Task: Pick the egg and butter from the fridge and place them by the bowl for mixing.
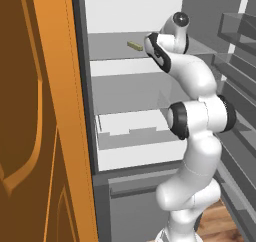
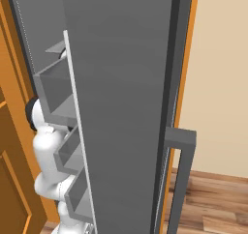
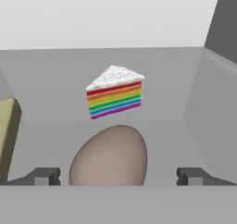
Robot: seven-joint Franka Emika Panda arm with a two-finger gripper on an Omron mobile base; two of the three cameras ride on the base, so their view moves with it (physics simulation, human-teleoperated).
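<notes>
In the hand view the brown-grey egg lies on a grey fridge shelf, right between my two dark fingertips. My gripper is open, its jaws standing wide on either side of the egg and apart from it. The olive-yellow butter stick lies at the left edge of that view; in the left base view the butter rests on the upper shelf of the open fridge, just left of my hand. The bowl is out of view.
A rainbow-striped cake slice stands on the shelf behind the egg. The fridge side wall rises to the right. The open fridge door with its racks stands on the right, an orange wooden cupboard on the left.
</notes>
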